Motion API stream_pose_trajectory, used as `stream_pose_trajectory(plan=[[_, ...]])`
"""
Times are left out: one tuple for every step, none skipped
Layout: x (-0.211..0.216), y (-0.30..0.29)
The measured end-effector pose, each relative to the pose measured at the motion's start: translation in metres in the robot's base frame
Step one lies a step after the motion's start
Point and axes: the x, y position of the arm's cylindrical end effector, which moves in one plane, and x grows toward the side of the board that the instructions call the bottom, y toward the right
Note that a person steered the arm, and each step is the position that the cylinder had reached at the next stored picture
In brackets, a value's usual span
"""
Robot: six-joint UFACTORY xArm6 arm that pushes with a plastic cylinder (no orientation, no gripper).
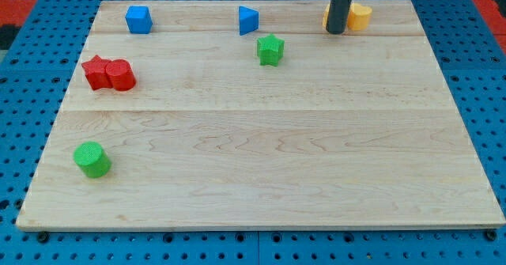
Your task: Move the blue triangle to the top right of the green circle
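The blue triangle [247, 20] lies near the view's top, a little left of centre. The green circle [92, 159] sits far off at the view's lower left. My tip [336, 31] is at the view's top right, well to the right of the blue triangle, in front of the yellow blocks [357, 16], which it partly hides. The tip is far from the green circle.
A green star [270, 50] lies just below and right of the blue triangle. A blue block [138, 19] sits at the top left. A red star [96, 72] and a red cylinder [121, 75] touch each other at the left. The wooden board [261, 154] rests on blue pegboard.
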Motion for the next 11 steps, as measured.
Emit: stream_pose_trajectory(plan=[[0.000,0.001],[0.000,0.003],[0.000,0.008],[0.000,0.008],[0.000,0.009],[0.000,0.010],[-0.001,0.008],[-0.004,-0.003],[-0.004,-0.006],[-0.003,-0.019],[-0.018,-0.067]])
